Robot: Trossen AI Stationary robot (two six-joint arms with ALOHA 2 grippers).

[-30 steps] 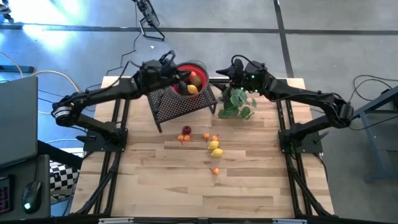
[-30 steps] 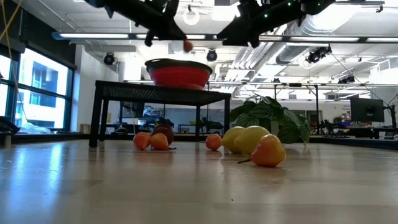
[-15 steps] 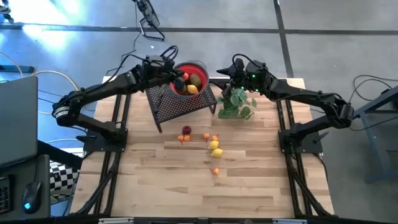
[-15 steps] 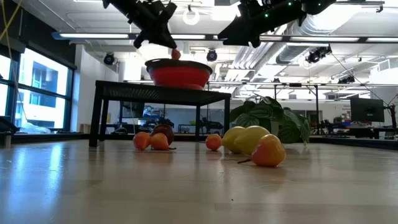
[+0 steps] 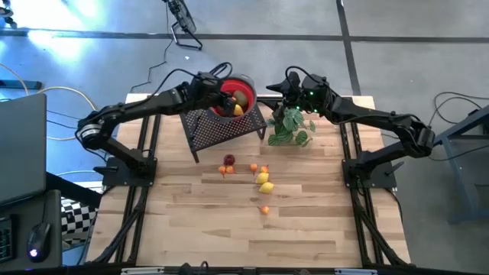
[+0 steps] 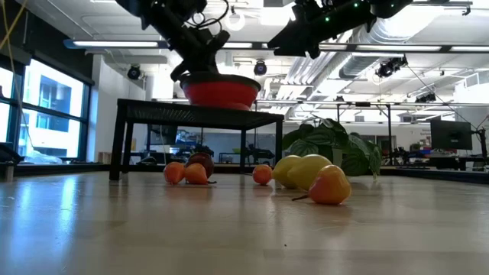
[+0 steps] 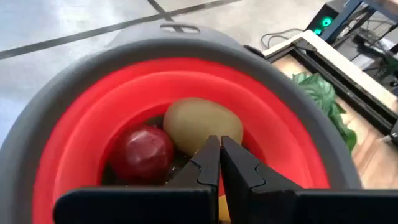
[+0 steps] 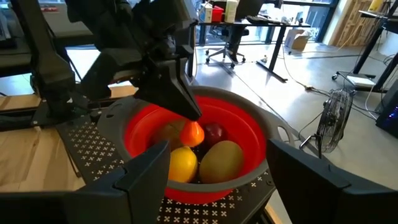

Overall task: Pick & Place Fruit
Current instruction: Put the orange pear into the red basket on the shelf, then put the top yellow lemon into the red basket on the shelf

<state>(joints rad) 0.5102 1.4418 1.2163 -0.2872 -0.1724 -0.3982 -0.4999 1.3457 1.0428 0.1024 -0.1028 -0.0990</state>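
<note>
left gripper (image 8: 189, 118): inside the red bowl (image 5: 246, 81) mouth, fingers pinched together on a tiny orange ball (image 8: 192, 133), tip pointing down into the bowl
orange ball vs bowl: ball hangs just above the fruit already in there, a lemon (image 8: 181, 163), a kiwi-like oval (image 8: 221, 160) and a dark red one (image 7: 142, 151); drop is straight down, no sideways travel needed
bowl: sits on a black mesh stand (image 5: 221, 127) at the far side of the desk (image 5: 229, 229)
right gripper (image 5: 276, 85): just beside the bowl on its right, above the leafy plant (image 5: 293, 127), jaws spread wide, nothing between them, waiting
loose fruit (image 5: 262, 178): small cluster mid-desk in front of the stand, well apart from both grippers
nearer arm for next pick: about even, left is the one working
</note>
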